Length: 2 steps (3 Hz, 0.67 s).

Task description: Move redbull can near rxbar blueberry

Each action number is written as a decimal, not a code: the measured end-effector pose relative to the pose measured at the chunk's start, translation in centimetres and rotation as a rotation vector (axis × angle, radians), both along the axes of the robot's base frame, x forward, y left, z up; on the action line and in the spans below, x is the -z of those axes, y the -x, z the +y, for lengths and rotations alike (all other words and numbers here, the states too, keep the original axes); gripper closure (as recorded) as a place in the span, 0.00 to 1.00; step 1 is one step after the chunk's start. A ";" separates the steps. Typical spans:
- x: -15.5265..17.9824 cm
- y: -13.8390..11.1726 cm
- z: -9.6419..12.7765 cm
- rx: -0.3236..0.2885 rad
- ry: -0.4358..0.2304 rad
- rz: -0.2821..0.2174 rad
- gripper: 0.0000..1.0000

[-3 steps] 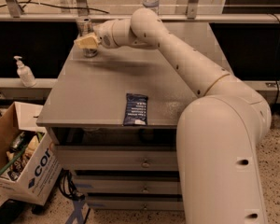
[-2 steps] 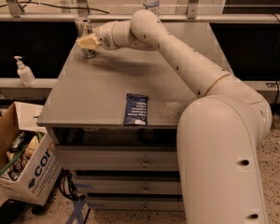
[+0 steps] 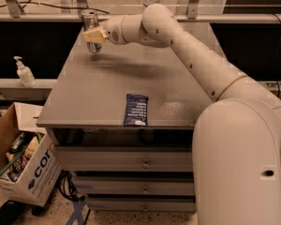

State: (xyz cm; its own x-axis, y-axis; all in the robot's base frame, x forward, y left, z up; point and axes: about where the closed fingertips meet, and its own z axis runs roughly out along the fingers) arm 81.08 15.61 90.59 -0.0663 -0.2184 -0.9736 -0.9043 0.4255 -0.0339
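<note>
The end effector (image 3: 94, 35) is at the redbull can (image 3: 90, 18) (just above far-left of table (image 3: 96, 95)), rxbar blueberry (image 3: 136, 109) well apart.

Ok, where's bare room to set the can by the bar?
Bare tabletop lies left and right of the rxbar blueberry and across the middle behind it. Crowded only at the far-left corner, where the hand is at the redbull can.

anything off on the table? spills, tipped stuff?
Nothing spilled or tipped. The redbull can is held upright just above the far left corner of the table, with the gripper at its middle. Only note: the rxbar blueberry lies flat right at the front edge.
</note>
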 end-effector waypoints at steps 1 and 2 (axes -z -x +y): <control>-1.8 2.4 -1.9 -0.036 -0.028 0.005 1.00; -2.5 5.8 -4.7 -0.065 -0.041 0.013 1.00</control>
